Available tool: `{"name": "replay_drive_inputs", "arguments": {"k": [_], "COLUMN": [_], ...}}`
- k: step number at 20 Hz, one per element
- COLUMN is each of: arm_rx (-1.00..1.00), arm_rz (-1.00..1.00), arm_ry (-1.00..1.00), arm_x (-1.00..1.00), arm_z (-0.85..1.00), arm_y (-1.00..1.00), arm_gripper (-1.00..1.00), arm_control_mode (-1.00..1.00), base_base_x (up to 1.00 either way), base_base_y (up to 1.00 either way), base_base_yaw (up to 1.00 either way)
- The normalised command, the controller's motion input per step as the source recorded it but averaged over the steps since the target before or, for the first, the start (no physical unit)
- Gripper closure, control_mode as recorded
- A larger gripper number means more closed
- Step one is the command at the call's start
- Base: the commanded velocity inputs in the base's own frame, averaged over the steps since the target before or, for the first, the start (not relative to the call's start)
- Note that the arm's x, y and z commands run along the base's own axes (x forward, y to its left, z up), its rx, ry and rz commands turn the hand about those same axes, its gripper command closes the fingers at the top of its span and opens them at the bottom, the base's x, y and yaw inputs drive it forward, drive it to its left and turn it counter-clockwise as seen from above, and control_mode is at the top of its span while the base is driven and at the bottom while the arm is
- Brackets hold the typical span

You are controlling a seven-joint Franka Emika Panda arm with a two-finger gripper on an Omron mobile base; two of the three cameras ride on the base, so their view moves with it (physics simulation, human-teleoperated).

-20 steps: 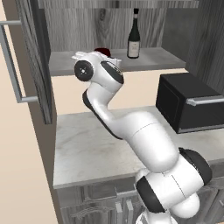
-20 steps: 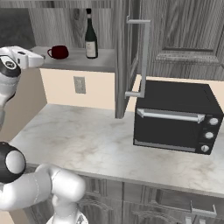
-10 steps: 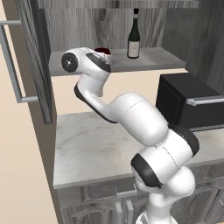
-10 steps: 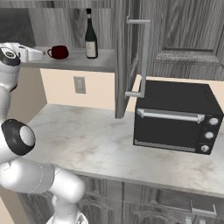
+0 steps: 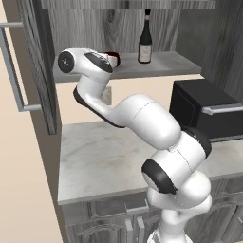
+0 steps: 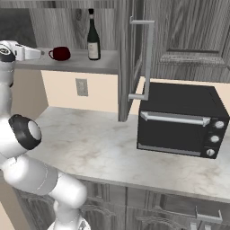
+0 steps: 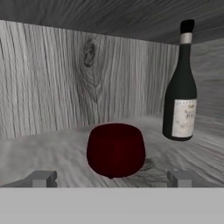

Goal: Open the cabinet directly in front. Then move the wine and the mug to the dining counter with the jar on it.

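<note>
Dark grey wood-grain wall cabinet (image 6: 179, 40) stands open, both panelled doors swung wide with their long silver bar handles out to either side, and on its lower shelf (image 5: 161, 64) sit the two things to fetch. Going left to right in the hand view, the left grey fingertip (image 7: 41, 178) of the end effector (image 7: 112, 179) rises at the bottom, then the small rounded dark red mug (image 7: 115, 150) sits straight ahead of the end effector, centred between the two tips but not yet between them, then the right fingertip, and further right and deeper on the shelf stands the tall slim dark glass wine bottle (image 7: 180, 94) with its whitish label, upright and apart from the mug. The end effector's fingers stand wide apart, holding nothing. Below and right of the end effector, a black toaster oven (image 6: 179, 119) rests on the light veined marble surface (image 6: 90, 143).
</note>
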Motion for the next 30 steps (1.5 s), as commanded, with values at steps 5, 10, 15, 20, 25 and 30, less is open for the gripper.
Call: {"name": "replay_drive_inputs", "arguments": {"k": [5, 10, 15, 20, 25, 30], "arm_rx": [0.00, 0.00, 0.00, 0.00, 0.00, 0.00], "arm_rz": [0.00, 0.02, 0.06, 0.04, 0.04, 0.02], "arm_ry": [0.00, 0.00, 0.00, 0.00, 0.00, 0.00], "arm_x": [0.05, 0.16, 0.11, 0.04, 0.05, 0.17], "arm_z": [0.00, -0.04, -0.13, -0.15, -0.13, -0.11], "arm_y": [0.00, -0.08, -0.25, -0.25, -0.27, -0.10], "arm_gripper": [-1.00, -1.00, -1.00, -1.00, -1.00, -1.00], "arm_control_mode": [-1.00, -1.00, -1.00, -1.00, -1.00, -1.00], "base_base_x": [0.00, 0.00, 0.00, 0.00, 0.00, 0.00], "base_base_y": [0.00, 0.00, 0.00, 0.00, 0.00, 0.00], "base_base_yaw": [0.00, 0.00, 0.00, 0.00, 0.00, 0.00]}}
